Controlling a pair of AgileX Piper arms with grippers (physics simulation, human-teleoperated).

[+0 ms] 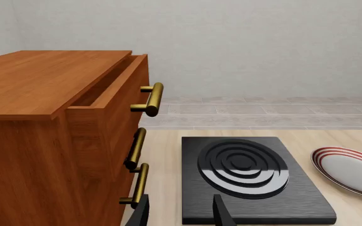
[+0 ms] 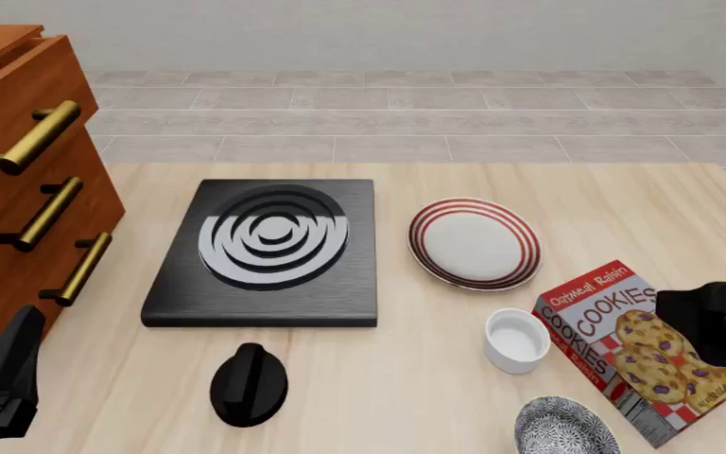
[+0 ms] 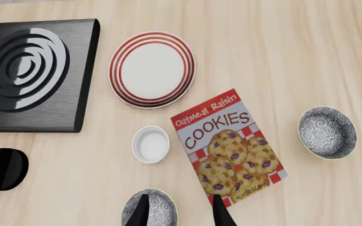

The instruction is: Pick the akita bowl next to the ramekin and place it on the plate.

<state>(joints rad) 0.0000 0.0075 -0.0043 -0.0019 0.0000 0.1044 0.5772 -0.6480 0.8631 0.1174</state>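
simulated kitchen, black stove (image 2: 266,253), wooden drawers (image 2: 23,189), cookie box (image 2: 641,347), tiled floor (image 2: 401,118)

We read print on one thing only: the cookie box (image 3: 230,146), lying flat on the tabletop (image 3: 294,56). Its red banner says "Oatmeal Raisin" in white, and below it "COOKIES" in big dark letters. In the front view the box (image 2: 641,348) shows "COOKIES" again along its side; the smaller print there is too fine to read.
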